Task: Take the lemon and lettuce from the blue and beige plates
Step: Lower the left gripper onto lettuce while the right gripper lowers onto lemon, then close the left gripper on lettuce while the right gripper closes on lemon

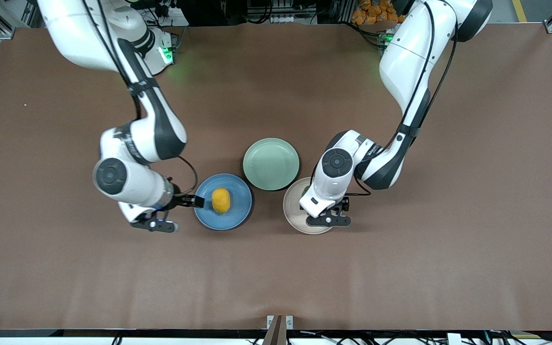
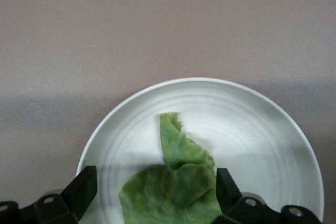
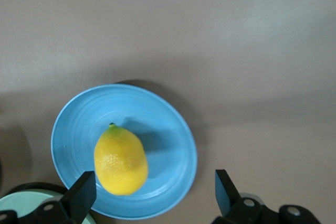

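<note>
Two plates are holding what I am after, and I am working both at once. The lemon (image 1: 221,200) is lying on its side near the middle of the blue plate (image 1: 240,213), and the lettuce (image 2: 176,184) is lying flat on the beige plate (image 1: 291,211), mostly hidden under my left wrist in the front view. Between them, farther from the front camera, the mint-green plate (image 1: 271,164) is sitting bare; it is no part of this job.

I am holding my right gripper (image 3: 152,195) high at the blue plate's edge toward the right arm's end of the table, its jaws spread wide. From its wrist camera the lemon is sitting off toward one finger (image 3: 81,192) rather than centred, so I judge I am needing a small shift sideways before closing, or the round fruit may roll away.

I am hovering my left gripper (image 2: 155,190) directly over the beige plate, jaws also parted, with the leaf filling the gap between the fingers. That straddle is deliberate: a thin limp leaf is giving little to pinch, so I am lining up on its thickest folded part.
</note>
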